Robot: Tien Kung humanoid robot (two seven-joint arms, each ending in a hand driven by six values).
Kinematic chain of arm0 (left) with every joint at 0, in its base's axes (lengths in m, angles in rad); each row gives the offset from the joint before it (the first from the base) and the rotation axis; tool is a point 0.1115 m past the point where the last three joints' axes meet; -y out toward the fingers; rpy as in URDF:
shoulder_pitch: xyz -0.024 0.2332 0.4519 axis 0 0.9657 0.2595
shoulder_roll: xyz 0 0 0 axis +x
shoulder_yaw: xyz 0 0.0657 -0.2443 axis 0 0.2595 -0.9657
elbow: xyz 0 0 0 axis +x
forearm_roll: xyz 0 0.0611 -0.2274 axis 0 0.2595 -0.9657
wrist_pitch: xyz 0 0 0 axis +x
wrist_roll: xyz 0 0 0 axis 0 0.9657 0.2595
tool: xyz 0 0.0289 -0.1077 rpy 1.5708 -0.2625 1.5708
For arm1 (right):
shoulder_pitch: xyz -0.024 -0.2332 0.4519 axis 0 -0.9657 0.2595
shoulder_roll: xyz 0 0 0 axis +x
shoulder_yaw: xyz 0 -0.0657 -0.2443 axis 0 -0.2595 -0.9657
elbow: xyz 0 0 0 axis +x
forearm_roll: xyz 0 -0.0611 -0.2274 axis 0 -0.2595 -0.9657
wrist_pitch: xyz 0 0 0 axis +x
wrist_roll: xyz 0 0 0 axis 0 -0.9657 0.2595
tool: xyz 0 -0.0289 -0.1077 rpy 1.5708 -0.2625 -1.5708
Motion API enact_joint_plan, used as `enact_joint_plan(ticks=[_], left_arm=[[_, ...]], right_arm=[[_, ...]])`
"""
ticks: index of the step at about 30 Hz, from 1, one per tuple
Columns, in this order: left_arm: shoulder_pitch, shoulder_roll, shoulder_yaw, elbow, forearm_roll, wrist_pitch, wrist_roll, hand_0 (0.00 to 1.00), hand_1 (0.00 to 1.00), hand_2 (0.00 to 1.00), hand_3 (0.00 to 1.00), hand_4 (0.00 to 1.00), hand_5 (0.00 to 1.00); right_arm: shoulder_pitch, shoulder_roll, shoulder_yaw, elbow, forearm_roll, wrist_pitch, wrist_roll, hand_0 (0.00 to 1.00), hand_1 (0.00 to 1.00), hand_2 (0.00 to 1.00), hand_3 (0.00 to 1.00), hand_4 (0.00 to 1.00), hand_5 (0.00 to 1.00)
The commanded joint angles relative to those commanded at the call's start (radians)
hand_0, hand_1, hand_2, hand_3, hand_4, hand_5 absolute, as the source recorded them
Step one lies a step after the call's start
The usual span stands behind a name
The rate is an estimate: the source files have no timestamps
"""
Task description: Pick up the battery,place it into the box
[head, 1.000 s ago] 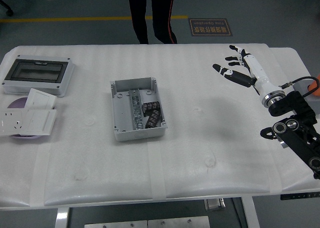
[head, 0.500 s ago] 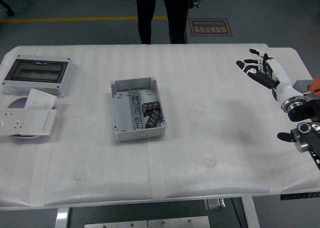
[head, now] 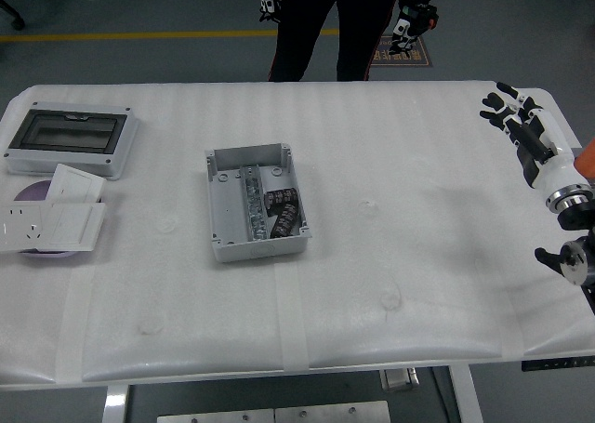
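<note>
The right hand [head: 517,118] has drawn back to the counter's [head: 390,256] far right corner, fingers spread and empty. The person [head: 339,19] at the far side has shifted right. The batteries [head: 284,211] lie inside the open box [head: 253,201]. The counter is white and padded; grey floor with a yellow line [head: 139,36] lies beyond.
</note>
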Motion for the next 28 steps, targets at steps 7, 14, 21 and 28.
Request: enact_joint_plan(ticks=[7, 14, 21, 28], left_arm=[[0.001, 0.001, -0.007, 0.000, 0.004, 0.000, 0.002, 0.439, 0.610, 0.560, 0.407, 0.455, 0.373], [0.001, 0.002, -0.009, 0.000, 0.005, 0.000, 0.002, 0.440, 0.611, 0.560, 0.406, 0.454, 0.372], [0.000, 0.003, -0.014, 0.000, 0.009, 0.000, 0.003, 0.440, 0.610, 0.561, 0.406, 0.454, 0.373], [-0.001, 0.005, -0.018, 0.000, 0.016, 0.000, 0.004, 0.440, 0.610, 0.561, 0.406, 0.454, 0.373]], right_arm=[[-0.016, 0.012, 0.026, -0.020, 0.174, 0.045, 0.053, 0.806, 0.723, 0.757, 0.840, 0.899, 0.571], [-0.028, 0.018, 0.055, -0.029, 0.288, 0.065, 0.071, 0.793, 0.719, 0.761, 0.814, 0.896, 0.577], [-0.038, 0.013, 0.086, -0.030, 0.299, 0.064, 0.071, 0.782, 0.718, 0.769, 0.811, 0.892, 0.577], [-0.041, 0.005, 0.112, -0.034, 0.307, 0.063, 0.072, 0.782, 0.718, 0.769, 0.811, 0.892, 0.577]])
